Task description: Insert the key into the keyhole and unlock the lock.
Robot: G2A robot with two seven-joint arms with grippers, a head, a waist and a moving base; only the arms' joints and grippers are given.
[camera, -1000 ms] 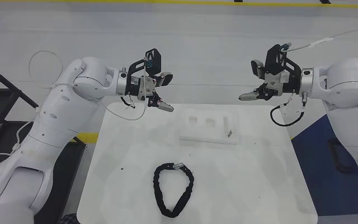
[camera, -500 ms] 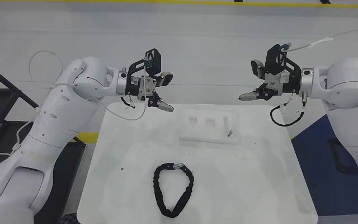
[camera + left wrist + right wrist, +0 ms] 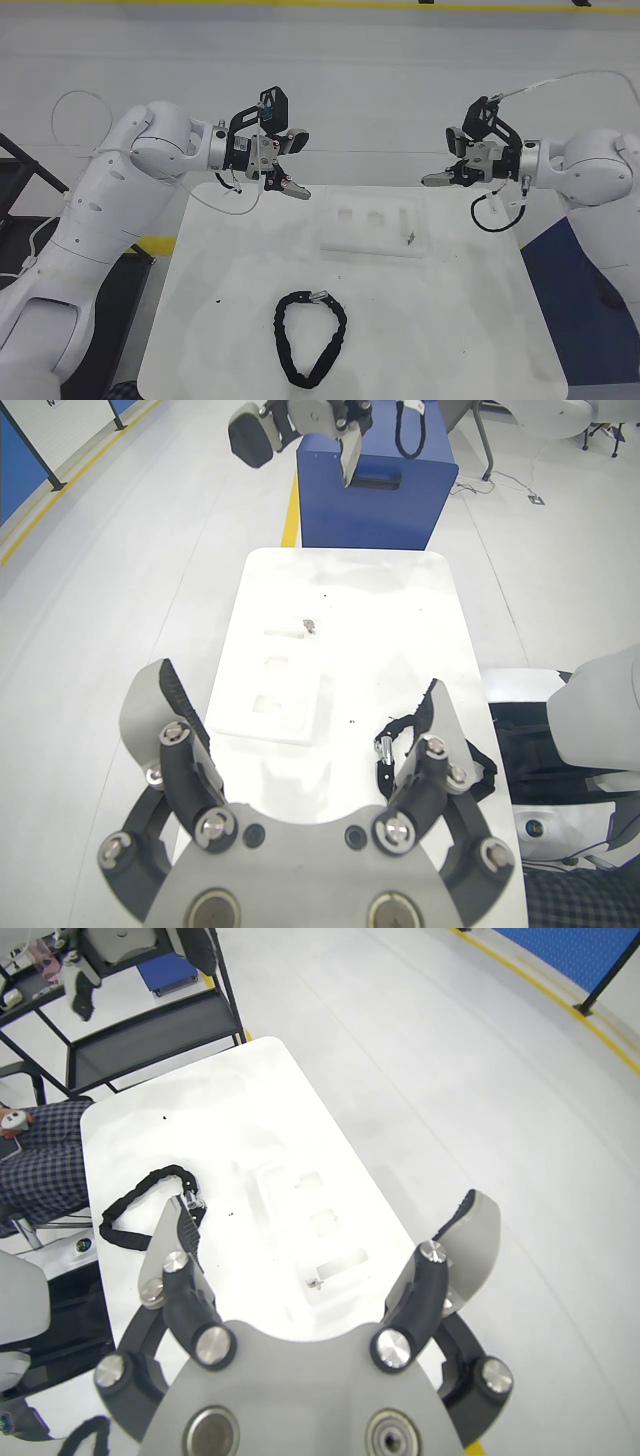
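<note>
Both hung wide open, empty: my left claw (image 3: 300, 680) over the counter's (image 3: 470, 320) far-left corner, my right claw (image 3: 324, 1200) far right. The key (image 3: 410, 238) lay at the foam tray's (image 3: 372, 242) right pocket, tiny, stiff, slippery; I reckoned I'd pinch its bow. The chain lock (image 3: 131, 1191), floppy, lay near.

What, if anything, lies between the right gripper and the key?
Nothing visible does. The key lies exposed at the end recess of the white tray, on the side of the right gripper, and that gripper hangs open above the table edge. The chain lock lies apart, well clear of the tray.
</note>
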